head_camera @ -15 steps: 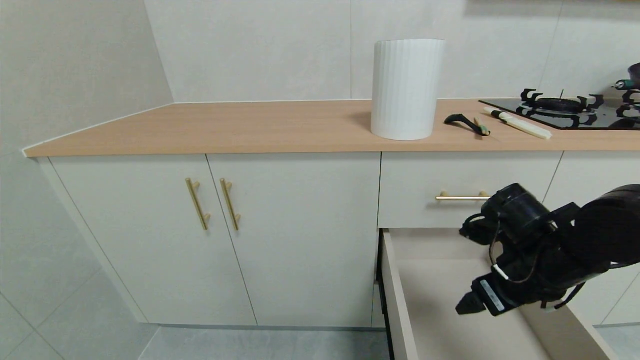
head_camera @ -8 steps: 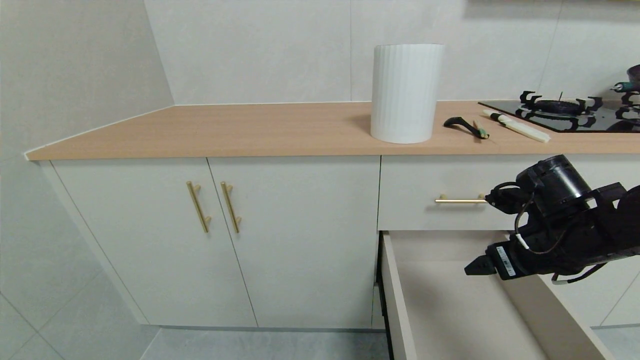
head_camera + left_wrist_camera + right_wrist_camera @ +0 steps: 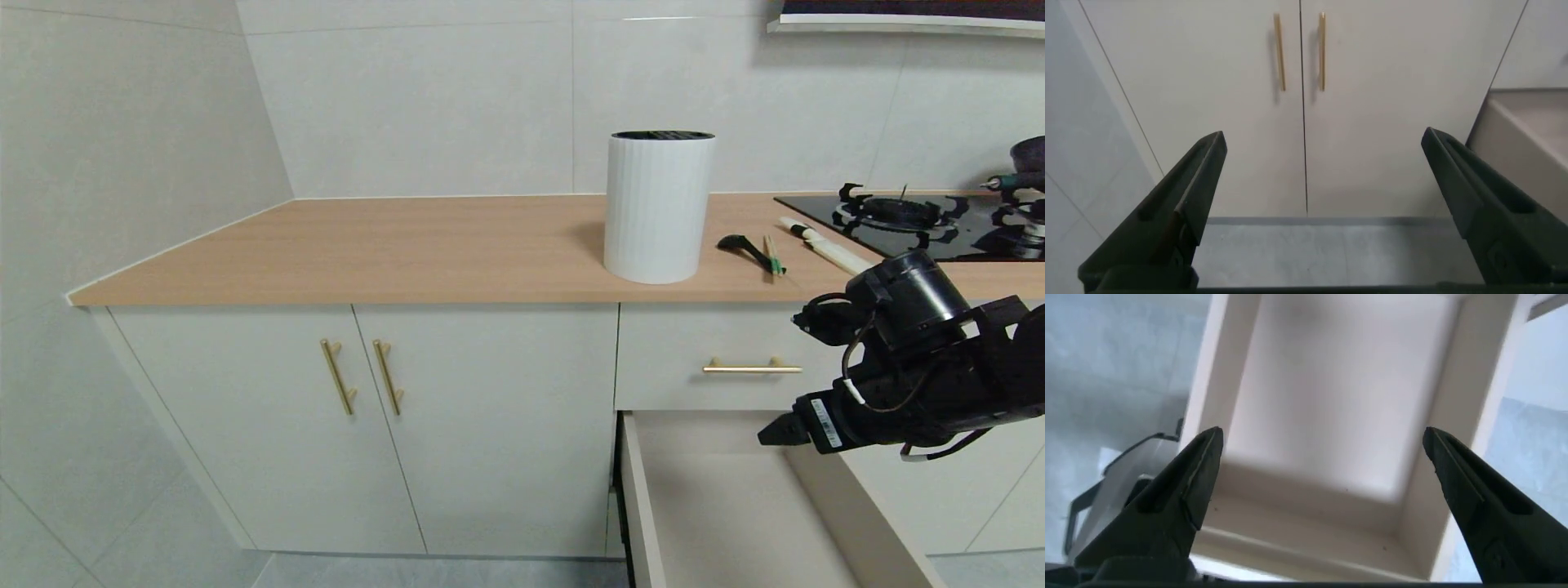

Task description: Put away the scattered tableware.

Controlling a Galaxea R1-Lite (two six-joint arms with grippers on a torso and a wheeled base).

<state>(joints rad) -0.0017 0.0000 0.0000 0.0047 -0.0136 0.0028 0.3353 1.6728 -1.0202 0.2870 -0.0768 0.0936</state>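
On the wooden countertop [image 3: 408, 245] lie a black-handled utensil [image 3: 744, 247], a pair of chopsticks [image 3: 771, 257] and a long cream utensil [image 3: 826, 248], all right of a tall white ribbed holder [image 3: 657, 208]. Below them a drawer [image 3: 641, 506] is pulled out, and its inside is bare [image 3: 1331, 392]. My right gripper [image 3: 775, 431] hangs over the drawer's right side, open, with its fingers [image 3: 1184, 498] wide apart and nothing between them. My left gripper [image 3: 1323, 204] is open and faces the double cabinet doors [image 3: 1372, 106] low down, near the floor.
A gas hob [image 3: 906, 216] takes up the counter's right end. A shut drawer with a gold handle [image 3: 751, 369] sits above the open one. Two cabinet doors with gold handles [image 3: 359, 388] stand to the left. Tiled walls close the back and left.
My right arm has risen out of the drawer and shifted right. The head camera has moved, so the whole scene sits lower in the picture. Tableware has not moved.
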